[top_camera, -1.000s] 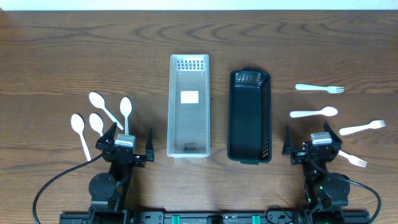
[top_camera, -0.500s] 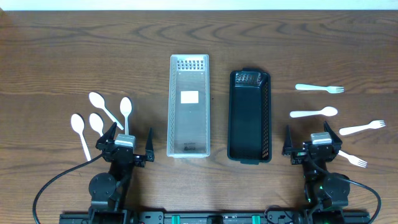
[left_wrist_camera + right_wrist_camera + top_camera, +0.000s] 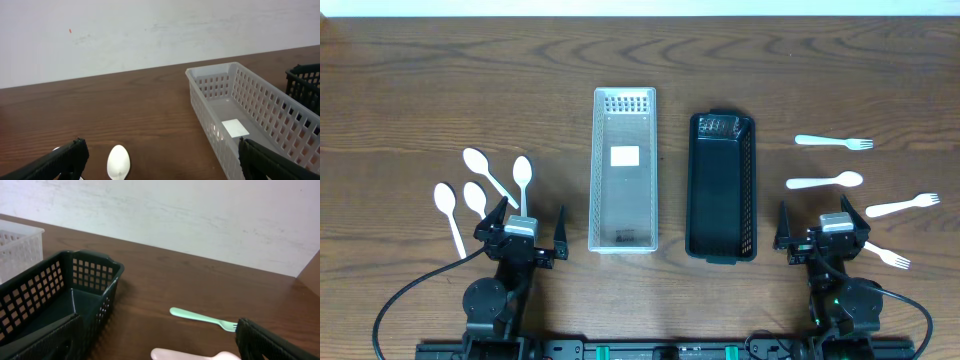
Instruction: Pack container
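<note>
A clear white basket [image 3: 625, 170] and a black basket [image 3: 721, 186] stand side by side mid-table, both empty. Several white spoons [image 3: 492, 180] lie left of the white basket. On the right lie a fork [image 3: 833, 142], a spoon [image 3: 825, 182], another fork [image 3: 902, 206] and a third fork [image 3: 886, 257]. My left gripper [image 3: 525, 232] is open and empty near the front edge, just below the spoons; one spoon [image 3: 118, 162] shows between its fingers. My right gripper [image 3: 822, 232] is open and empty beside the black basket [image 3: 50, 300], with a fork [image 3: 202, 318] and a spoon [image 3: 195, 355] ahead.
The white basket [image 3: 250, 120] has a white label on its floor. A pale wall runs behind the table's far edge. Bare wood lies between and beyond the baskets.
</note>
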You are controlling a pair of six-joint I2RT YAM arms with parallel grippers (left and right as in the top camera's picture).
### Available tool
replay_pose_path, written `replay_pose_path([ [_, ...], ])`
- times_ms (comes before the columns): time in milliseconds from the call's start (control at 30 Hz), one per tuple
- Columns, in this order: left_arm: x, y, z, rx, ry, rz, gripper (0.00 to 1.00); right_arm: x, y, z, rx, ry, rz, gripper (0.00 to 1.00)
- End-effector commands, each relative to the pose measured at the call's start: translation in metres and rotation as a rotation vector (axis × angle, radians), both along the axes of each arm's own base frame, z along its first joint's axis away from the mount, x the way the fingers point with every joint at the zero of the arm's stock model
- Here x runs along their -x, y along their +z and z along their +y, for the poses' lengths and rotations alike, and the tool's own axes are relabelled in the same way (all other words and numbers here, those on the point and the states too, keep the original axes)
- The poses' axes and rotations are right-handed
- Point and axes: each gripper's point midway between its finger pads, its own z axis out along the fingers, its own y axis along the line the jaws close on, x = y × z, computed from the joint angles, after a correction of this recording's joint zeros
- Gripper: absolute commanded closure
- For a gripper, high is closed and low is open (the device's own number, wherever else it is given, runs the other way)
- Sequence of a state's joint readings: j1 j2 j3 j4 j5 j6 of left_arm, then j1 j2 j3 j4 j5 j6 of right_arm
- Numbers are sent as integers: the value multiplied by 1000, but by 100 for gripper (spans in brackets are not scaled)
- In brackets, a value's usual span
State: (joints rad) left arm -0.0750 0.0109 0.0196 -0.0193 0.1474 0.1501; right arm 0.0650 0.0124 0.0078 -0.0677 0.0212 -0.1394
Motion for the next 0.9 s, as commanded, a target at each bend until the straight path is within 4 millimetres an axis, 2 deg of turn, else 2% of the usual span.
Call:
replay_pose_path([
  [0,2,-15,-4,12,-24,47,2,0,-1,3,4,12,-1,1],
  [733,2,-15,-4,11,-23,47,2,0,-1,2,3,9,0,1],
  [867,1,-12,-4,58,-18,44,2,0,4,2,-98,0,-16,1],
])
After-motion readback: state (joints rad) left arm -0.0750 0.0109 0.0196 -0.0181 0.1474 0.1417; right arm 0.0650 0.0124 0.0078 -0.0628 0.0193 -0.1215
